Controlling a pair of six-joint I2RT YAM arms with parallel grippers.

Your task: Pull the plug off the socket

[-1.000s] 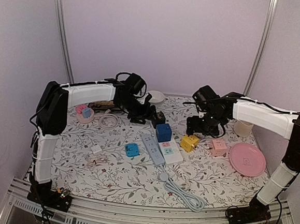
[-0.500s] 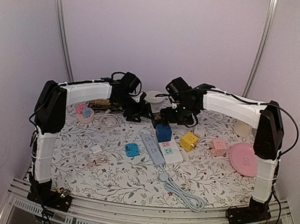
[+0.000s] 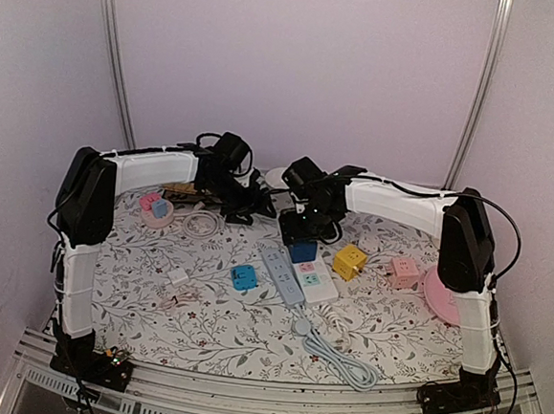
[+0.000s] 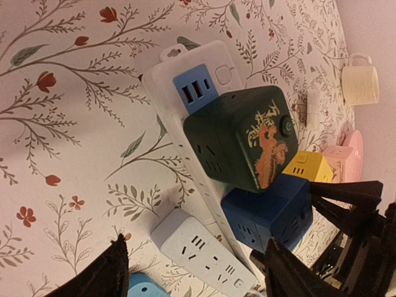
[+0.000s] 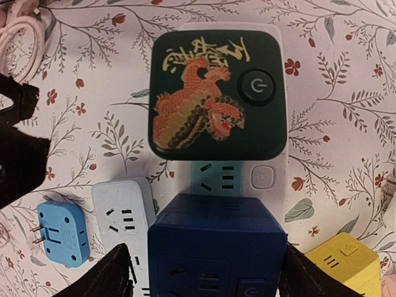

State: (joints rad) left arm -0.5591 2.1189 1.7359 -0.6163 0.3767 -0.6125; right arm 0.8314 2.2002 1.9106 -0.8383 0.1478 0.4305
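Over the strip [image 5: 273, 170], left gripper [image 4: 198, 272] and right gripper [image 5: 210, 272] gape wide; seemingly unpinned, it may lift with the plug [image 5: 216, 93]

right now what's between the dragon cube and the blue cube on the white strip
Right wrist view: a bare stretch of the white strip between dragon cube and blue cube, with one empty teal socket and a button.

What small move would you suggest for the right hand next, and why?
I would probably close the right hand on the blue cube: its open fingers straddle the blue cube plug seated in the white power strip, next to the dark green cube, and seem to be already down at its sides, not touching.
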